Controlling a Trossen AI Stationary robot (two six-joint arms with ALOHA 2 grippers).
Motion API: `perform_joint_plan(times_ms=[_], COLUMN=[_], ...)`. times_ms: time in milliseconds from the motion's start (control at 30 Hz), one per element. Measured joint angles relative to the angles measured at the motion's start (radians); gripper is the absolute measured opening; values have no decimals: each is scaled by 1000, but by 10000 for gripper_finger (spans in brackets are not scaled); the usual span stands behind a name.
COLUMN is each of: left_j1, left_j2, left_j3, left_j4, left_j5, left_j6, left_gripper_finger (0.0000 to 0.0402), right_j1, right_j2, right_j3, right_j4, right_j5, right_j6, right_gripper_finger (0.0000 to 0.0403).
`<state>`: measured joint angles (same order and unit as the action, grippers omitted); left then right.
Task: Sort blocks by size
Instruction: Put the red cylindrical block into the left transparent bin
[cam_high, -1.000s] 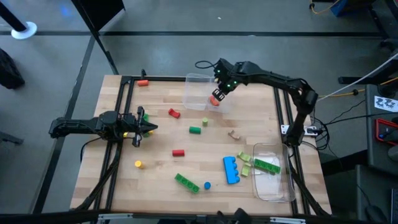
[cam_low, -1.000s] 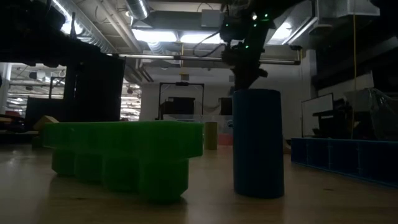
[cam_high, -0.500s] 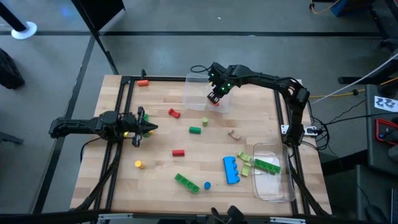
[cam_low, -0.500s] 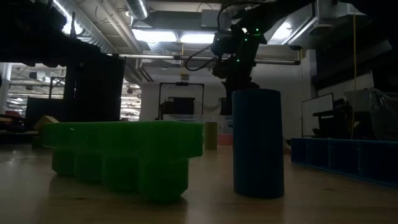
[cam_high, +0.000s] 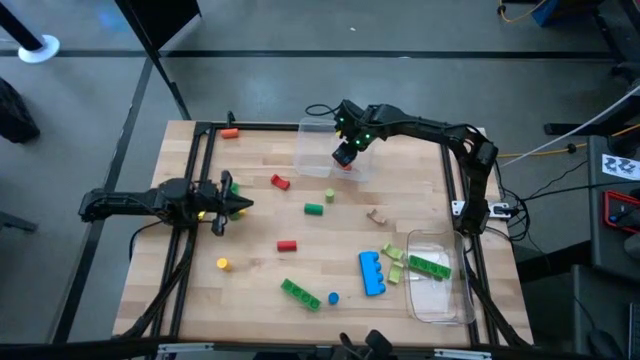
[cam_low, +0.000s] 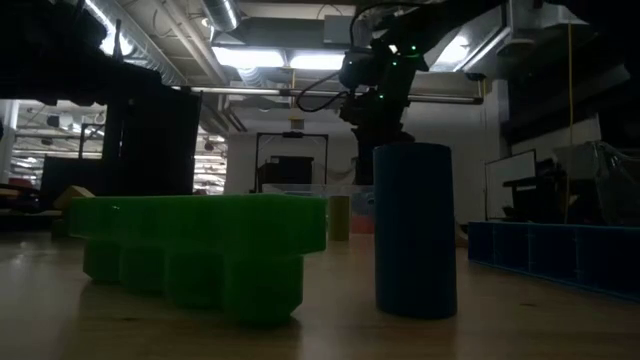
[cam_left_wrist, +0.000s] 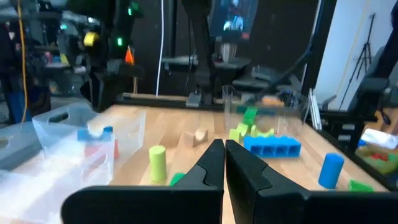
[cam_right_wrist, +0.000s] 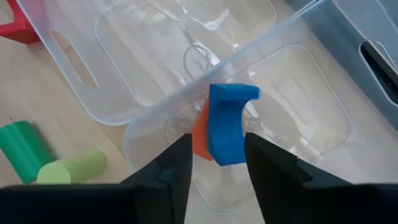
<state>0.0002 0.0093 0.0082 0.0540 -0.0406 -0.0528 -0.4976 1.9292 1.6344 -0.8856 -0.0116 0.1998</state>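
My right gripper (cam_high: 343, 155) hangs open above the clear container (cam_high: 322, 140) at the table's far middle. In the right wrist view its fingertips (cam_right_wrist: 217, 146) stand over a blue block (cam_right_wrist: 227, 124) and an orange-red block (cam_right_wrist: 200, 137), which both lie on the container's floor. My left gripper (cam_high: 235, 207) is shut and empty, over the table's left side. Loose blocks lie on the wood: a red one (cam_high: 280, 182), a green cylinder (cam_high: 314, 209), a lime cylinder (cam_high: 329, 196), a red cylinder (cam_high: 287, 245), a yellow one (cam_high: 222, 264), a green brick (cam_high: 300, 293), a blue cylinder (cam_high: 333, 297) and a blue studded brick (cam_high: 372, 272).
A second clear container (cam_high: 447, 300) stands at the near right with a green brick (cam_high: 430, 265) in it and lime pieces (cam_high: 393, 262) at its rim. A tan piece (cam_high: 376, 215) lies mid-right. An orange-red block (cam_high: 230, 132) lies at the far left corner. Black rails frame the table.
My right gripper has gone a little toward the table's left edge, staying above the far container, and has then kept still.
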Motion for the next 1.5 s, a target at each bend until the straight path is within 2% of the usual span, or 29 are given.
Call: perform_joint_plan(times_ms=[167,400,533,700,833,1033,1133,1333,1500], left_j1=[0,0,0,0,0,0,-5,-67,-166], left_j2=[0,1,2,14,73,247,364,652,918], left_j3=[0,0,0,1,22,117,172,269,372], left_j4=[76,150,202,222,218,220,223,218,208], left_j5=[-3,-94,-153,-170,-170,-165,-124,-51,-40], left_j6=[0,-6,-64,-94,-101,-65,-52,-52,-40], left_gripper_finger=[20,96,128,148,152,153,153,153,153], right_j1=[0,0,1,1,1,1,1,1,1], right_j2=[-26,-112,-177,-259,-317,-363,-374,-403,-424], right_j3=[0,0,0,1,1,1,1,1,1], right_j4=[-6,-3,-3,-2,-1,2,-12,-57,-100], right_j5=[2,58,61,45,45,45,45,45,45], right_j6=[-28,-52,-52,-52,-52,-52,-52,-52,-52], right_gripper_finger=[150,150,150,150,150,150,150,150,150])
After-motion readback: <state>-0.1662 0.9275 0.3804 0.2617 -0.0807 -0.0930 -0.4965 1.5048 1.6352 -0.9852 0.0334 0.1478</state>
